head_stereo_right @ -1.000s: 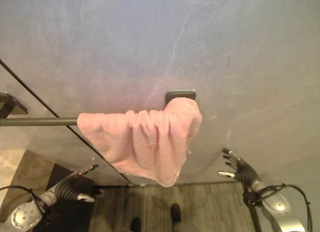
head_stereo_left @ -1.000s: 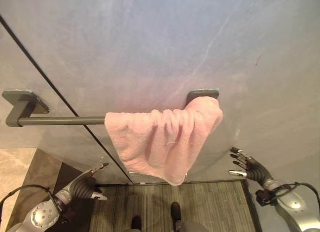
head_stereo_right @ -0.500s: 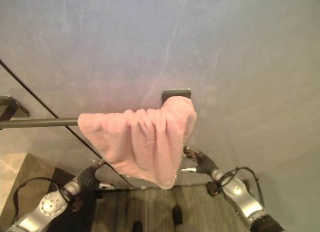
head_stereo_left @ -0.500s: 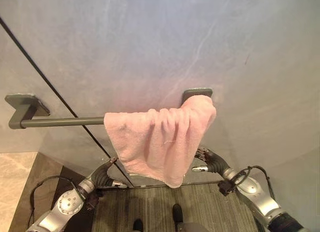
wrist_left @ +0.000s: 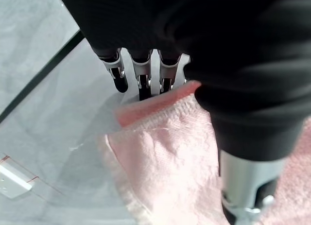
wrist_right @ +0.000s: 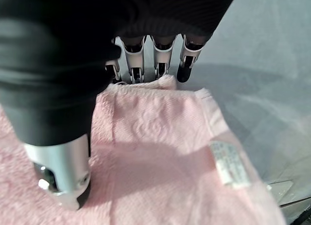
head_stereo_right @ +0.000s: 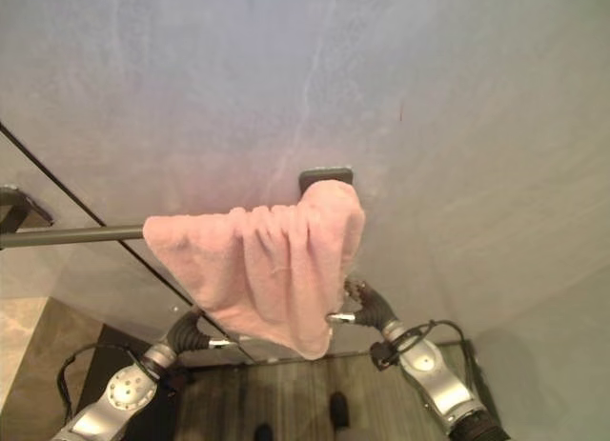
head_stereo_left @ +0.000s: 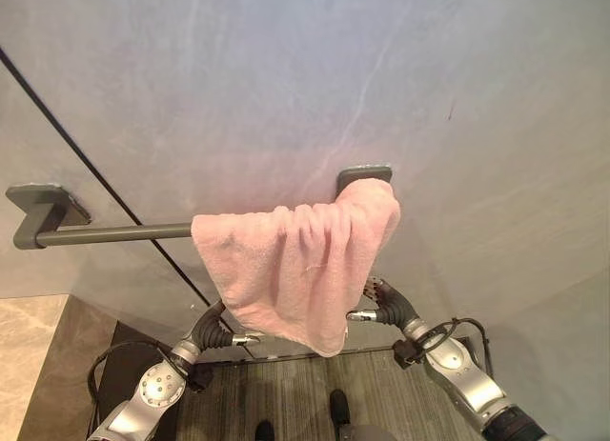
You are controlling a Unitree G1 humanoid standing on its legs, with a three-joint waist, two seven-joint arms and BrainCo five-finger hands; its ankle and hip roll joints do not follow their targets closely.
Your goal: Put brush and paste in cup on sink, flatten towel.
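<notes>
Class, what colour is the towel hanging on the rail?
Pink; the towel shows best in the left eye view.

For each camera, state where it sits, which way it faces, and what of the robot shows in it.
Left eye view: on the head, looking down at the pink towel bunched on the grey towel bar; both arms rise to the towel's lower edge, left hand and right hand.
Right eye view: beside it, same scene slightly offset.
Left wrist view: on the left wrist, looking along its fingers behind a towel edge, thumb in front.
Right wrist view: on the right wrist, likewise, with a white label.
All four share the towel.
</notes>
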